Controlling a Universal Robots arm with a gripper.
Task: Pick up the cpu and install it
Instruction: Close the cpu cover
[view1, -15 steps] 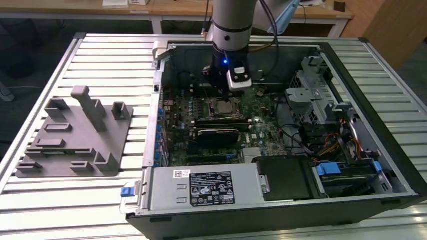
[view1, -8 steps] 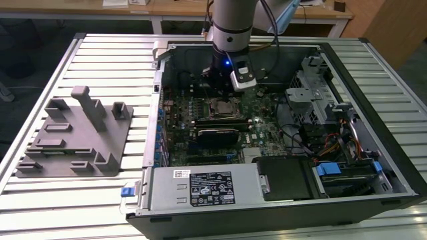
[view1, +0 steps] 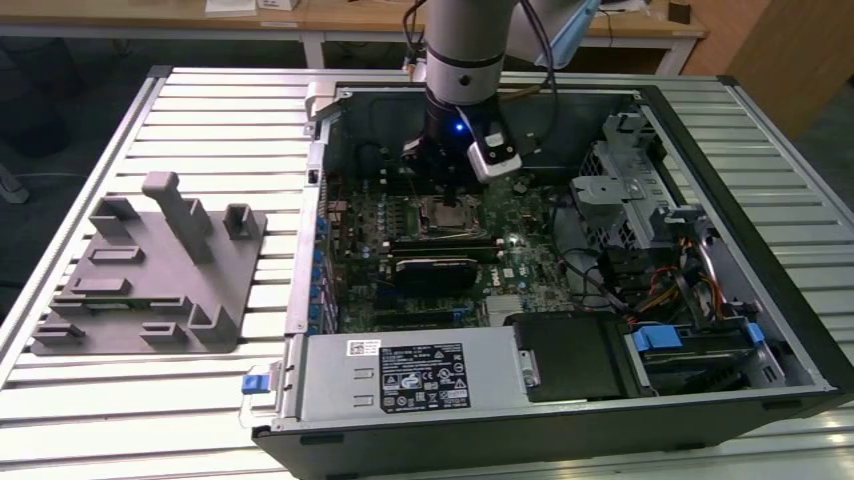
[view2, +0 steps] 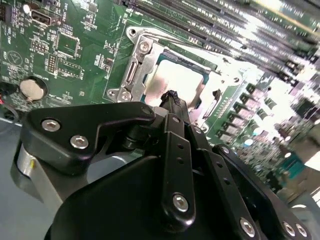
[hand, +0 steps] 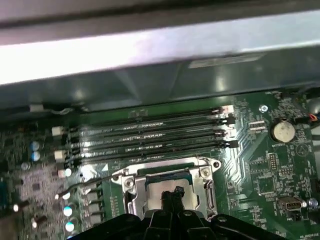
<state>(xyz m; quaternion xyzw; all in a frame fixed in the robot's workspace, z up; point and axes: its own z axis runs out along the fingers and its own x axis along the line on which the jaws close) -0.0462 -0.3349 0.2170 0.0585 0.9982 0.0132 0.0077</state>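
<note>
a robot arm (view1: 461, 60) reaches down into an open computer case (view1: 315, 150) on a slatted table (view1: 747, 110), its gripper (view2: 172, 96) poised directly over the metal socket frame (view2: 131, 75) on the green motherboard (view2: 75, 40). in both wrist views the cpu (view2: 175, 75) lies flat inside that frame, pale top up. the black fingertips are drawn together into a single point just above its middle or touching it; which of the two, i cannot tell from here. nothing shows between the jaws. the grey tray (view1: 147, 290) sits outside the case, well apart on the exterior view's left. the chip looks light, thin and rigid, with a smooth lid that would likely slip under a pinch. its underside and the socket contacts are probably delicate, so the sensible hold is by two opposite edges, kept level, never a hard press on the face.
</note>
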